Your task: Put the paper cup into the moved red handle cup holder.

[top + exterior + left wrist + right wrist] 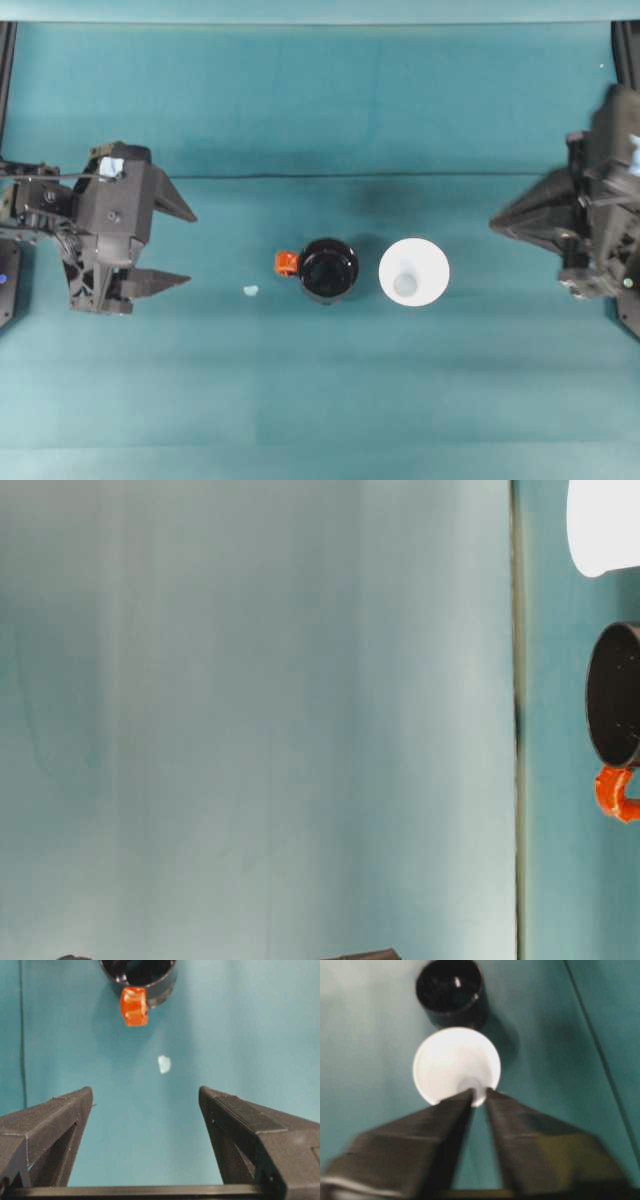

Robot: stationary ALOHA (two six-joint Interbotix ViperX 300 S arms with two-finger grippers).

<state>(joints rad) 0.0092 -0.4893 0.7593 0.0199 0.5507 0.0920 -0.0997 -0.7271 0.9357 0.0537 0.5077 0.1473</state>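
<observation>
The paper cup (414, 271) is seen standing upright, mouth up, on the teal table (320, 400), just beside the red handle cup holder (328, 269) and apart from it by a narrow gap. The cup is placed on the side of the holder away from the holder's orange-red handle tab (286, 262). The holder is likewise set upright with its dark inside showing. A small pale scrap (250, 290) is found on the cloth beyond the handle tab, near the holder.

Farther from the holder on the handle side, the left gripper (184, 246) is held well apart from it, its jaws spread wide and nothing gripped between them; in the left wrist view the handle tab and the scrap are framed ahead of the parted fingers (55, 1125).

On the cup's side, the right gripper (497, 222) is kept well clear of the cup. In the blurred right wrist view its fingers (445, 1125) are drawn nearly together, a thin gap left at the tips, with nothing held.
</observation>
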